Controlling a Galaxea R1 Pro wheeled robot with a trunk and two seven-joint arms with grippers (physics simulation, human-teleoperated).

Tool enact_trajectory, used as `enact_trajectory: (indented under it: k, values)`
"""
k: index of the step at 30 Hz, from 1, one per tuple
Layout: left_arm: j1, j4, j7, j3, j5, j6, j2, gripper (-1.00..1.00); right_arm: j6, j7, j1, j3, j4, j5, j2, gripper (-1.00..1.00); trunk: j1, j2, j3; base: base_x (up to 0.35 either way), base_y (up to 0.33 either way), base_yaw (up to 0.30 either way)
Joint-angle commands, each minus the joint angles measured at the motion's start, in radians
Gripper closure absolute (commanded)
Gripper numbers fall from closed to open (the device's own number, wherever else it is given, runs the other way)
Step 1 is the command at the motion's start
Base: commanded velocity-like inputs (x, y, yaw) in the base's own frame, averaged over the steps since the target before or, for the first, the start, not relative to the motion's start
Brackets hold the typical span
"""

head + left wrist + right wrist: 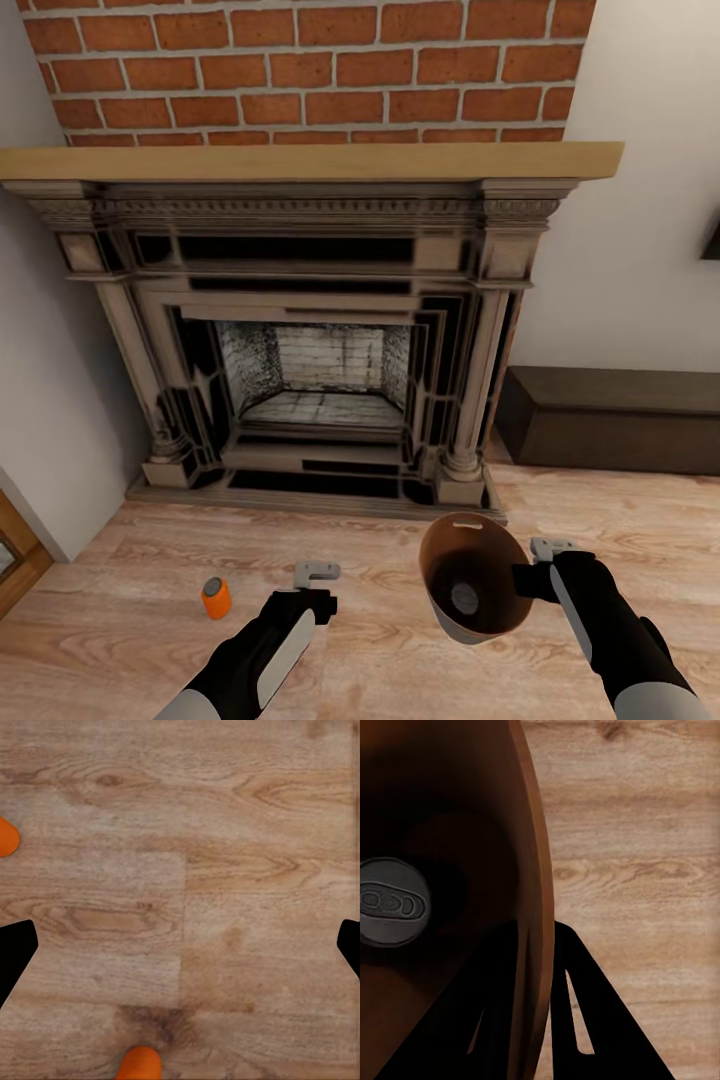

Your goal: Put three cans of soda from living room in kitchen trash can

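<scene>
Down front, two dark arms over plank floor [120, 640], fireplace [300, 330] at twelve o'clock. Left hand [316, 572] hanging spread wide and holding nothing — dark tips far apart at the edges of the left wrist view, boards between, another orange can's end showing at the bottom edge. Orange can [216, 597] upright on the floor, just beside that hand at nine o'clock. Right hand [545, 562] clamped on the bin [472, 590] wall, one finger inside the rim, one outside; bin carried tilted, mouth up. One grey can top [390, 902] already at the bottom.

Step in hand, by the look of it: fetching the orange can.
- Shift left hand to nine o'clock until the can sits centred between the tips.
- Come down straight, close at mid-height, not on the lid — a glancing touch probably tips it rolling.
- Keep bin steady and near for a short drop.
- Third can's whereabouts: at the bottom edge of the left wrist view.
</scene>
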Motion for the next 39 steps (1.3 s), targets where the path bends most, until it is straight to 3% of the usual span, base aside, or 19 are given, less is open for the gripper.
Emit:
enact_trajectory:
  k: [1, 39]
  values:
    - [0.000, 0.000, 0.000, 0.000, 0.000, -0.001, -0.001, -1.00, 0.000, 0.006, -0.001, 0.000, -0.001, -0.016, 0.000, 1.00, 0.000, 0.000, 0.000, 0.012, -0.014, 0.000]
    - [0.001, -0.001, 0.003, 0.000, 0.008, 0.009, -0.011, -1.00, 0.001, 0.004, 0.003, 0.000, 0.004, -0.017, 0.001, 1.00, 0.000, 0.000, 0.000, 0.001, -0.001, 0.000]
